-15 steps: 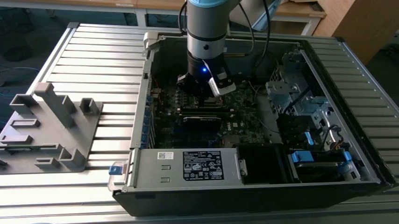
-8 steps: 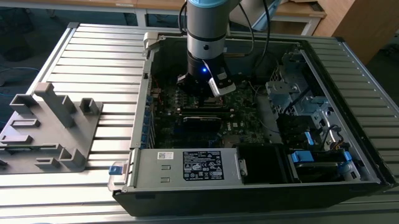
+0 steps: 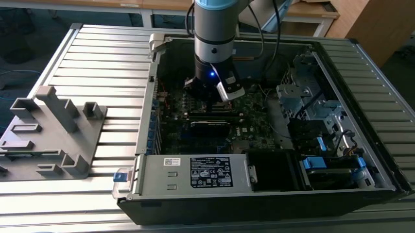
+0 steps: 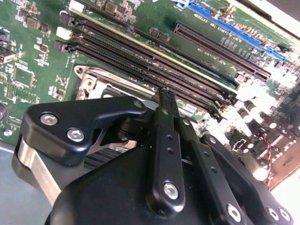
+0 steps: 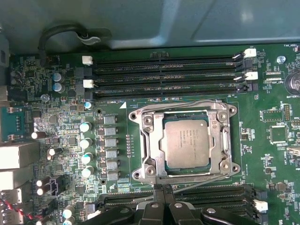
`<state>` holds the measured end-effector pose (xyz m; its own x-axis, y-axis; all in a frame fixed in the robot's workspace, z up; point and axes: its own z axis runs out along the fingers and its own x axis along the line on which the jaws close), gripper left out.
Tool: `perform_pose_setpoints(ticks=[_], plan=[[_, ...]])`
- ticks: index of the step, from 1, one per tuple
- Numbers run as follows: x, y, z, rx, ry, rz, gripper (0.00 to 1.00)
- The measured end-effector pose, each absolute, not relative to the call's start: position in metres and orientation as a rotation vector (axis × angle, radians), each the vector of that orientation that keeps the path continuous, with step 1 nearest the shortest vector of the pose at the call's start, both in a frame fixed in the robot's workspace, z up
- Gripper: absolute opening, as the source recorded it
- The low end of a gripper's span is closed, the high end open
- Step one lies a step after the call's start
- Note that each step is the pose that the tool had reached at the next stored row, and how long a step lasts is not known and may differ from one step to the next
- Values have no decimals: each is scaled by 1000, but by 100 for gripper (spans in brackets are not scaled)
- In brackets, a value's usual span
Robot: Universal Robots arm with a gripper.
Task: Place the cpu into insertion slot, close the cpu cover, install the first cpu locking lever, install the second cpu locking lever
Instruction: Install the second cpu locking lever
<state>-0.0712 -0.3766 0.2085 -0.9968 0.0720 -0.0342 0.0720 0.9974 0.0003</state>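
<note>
In the first wrist view the cpu (image 5: 186,143), a dull silver square, lies flat in the insertion slot (image 5: 140,117). The cpu cover (image 5: 216,140), a silver frame, lies down around it. Thin wire levers run along two sides of the socket, one (image 5: 187,102) by the memory slots and one (image 5: 201,174) on the gripper's side. My gripper (image 5: 162,189) hovers just off that side of the socket, fingers shut together with nothing between them. The second wrist view shows the shut fingertips (image 4: 166,96) over a corner of the socket frame (image 4: 93,77). The arm (image 3: 214,43) reaches down into the open computer case.
Long black memory slots (image 5: 164,75) flank the socket on two sides. A row of capacitors (image 5: 86,140) stands beside it. The case walls (image 3: 146,121), a power supply (image 3: 194,172) and a drive cage (image 3: 304,97) hem in the board. A grey fixture (image 3: 52,131) sits at the exterior view's left.
</note>
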Motion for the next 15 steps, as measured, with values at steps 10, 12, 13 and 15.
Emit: perform_pose_setpoints(ticks=[10, 12, 13, 15], plan=[[-73, -377, 206, 112, 3105, -2, 11], [-74, -377, 206, 112, 3105, -1, 11], [-74, -377, 206, 112, 3105, -1, 11], [-75, -377, 205, 112, 3105, -1, 11]])
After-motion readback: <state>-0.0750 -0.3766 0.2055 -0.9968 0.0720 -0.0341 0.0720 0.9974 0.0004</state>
